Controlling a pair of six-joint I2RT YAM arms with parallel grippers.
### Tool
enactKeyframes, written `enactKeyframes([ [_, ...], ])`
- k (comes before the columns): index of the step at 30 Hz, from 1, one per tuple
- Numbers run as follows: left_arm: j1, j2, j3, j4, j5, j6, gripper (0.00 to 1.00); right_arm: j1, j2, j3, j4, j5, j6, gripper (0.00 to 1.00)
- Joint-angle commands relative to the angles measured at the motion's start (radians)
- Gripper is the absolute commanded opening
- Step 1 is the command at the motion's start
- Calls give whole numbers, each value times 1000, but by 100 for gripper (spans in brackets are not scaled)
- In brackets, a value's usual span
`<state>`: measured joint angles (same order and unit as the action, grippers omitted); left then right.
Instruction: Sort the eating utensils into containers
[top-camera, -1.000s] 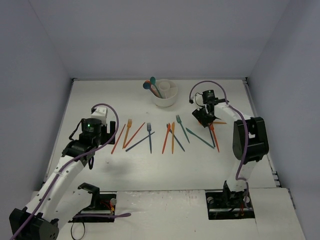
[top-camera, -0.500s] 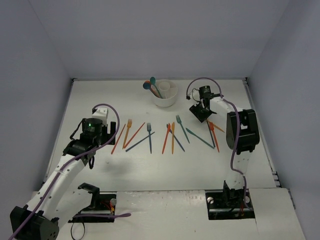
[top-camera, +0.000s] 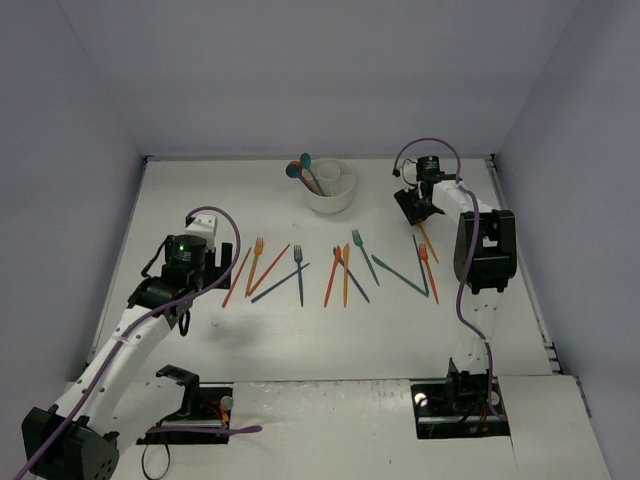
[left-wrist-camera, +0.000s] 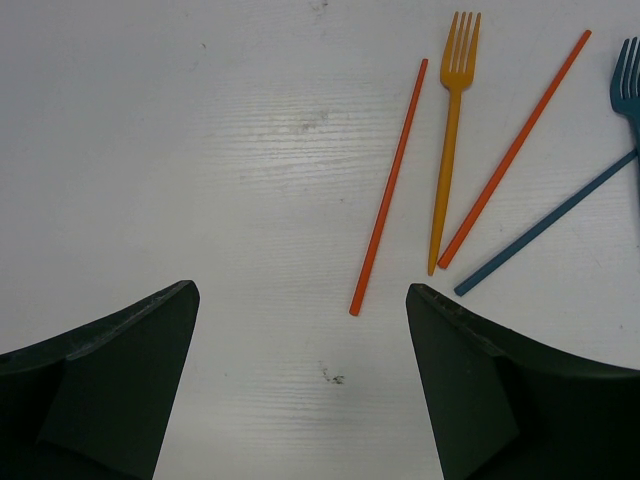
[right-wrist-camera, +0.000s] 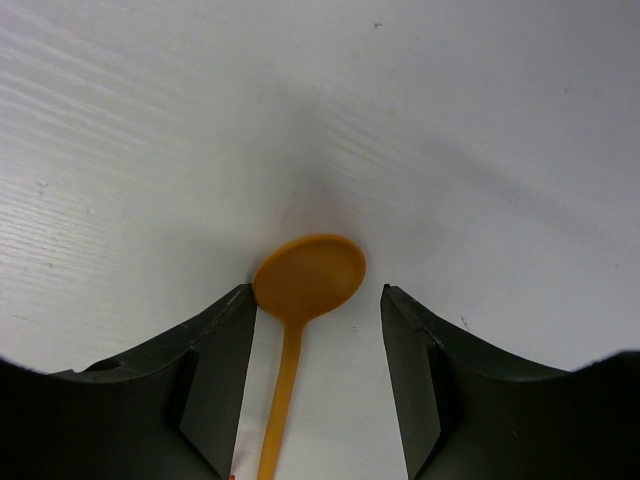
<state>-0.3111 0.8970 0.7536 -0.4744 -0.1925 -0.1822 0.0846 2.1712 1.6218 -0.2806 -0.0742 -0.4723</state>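
The utensils lie in a loose row across the table's middle, from an orange stick (top-camera: 236, 277) to an orange fork (top-camera: 430, 272). The white divided cup (top-camera: 345, 200) at the back holds a teal spoon (top-camera: 305, 160) and a darker one. My right gripper (top-camera: 415, 205) is open, right of the cup, its jaws either side of an orange spoon (right-wrist-camera: 308, 275). The spoon's bowl touches the left finger (right-wrist-camera: 215, 340) and a gap shows on the other side. My left gripper (top-camera: 207, 272) is open and empty over bare table, just left of the orange stick (left-wrist-camera: 388, 190).
In the left wrist view an orange fork (left-wrist-camera: 449, 140), a red-orange handle (left-wrist-camera: 515, 150), a dark blue handle (left-wrist-camera: 545, 225) and a teal fork (left-wrist-camera: 627, 85) lie ahead to the right. Side walls enclose the table at left, back and right.
My right gripper has moved from the right end of the utensil row toward the back, to a spot right of the cup. The left arm has hardly moved.
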Motion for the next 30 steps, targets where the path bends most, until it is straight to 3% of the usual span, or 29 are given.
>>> enactKeyframes([
  [1,3,3,49,25,-17,20,82,-26,-62,6,-9,-51,67,49],
  [11,3,-4,49,28,2,17,82,-66,-123,-138,-12,-106,123,43],
  [20,1,-3,49,30,14,15,82,-80,-91,-161,-15,-141,142,33],
  [30,3,-7,46,25,11,16,82,-80,-38,-147,-20,-157,146,3],
])
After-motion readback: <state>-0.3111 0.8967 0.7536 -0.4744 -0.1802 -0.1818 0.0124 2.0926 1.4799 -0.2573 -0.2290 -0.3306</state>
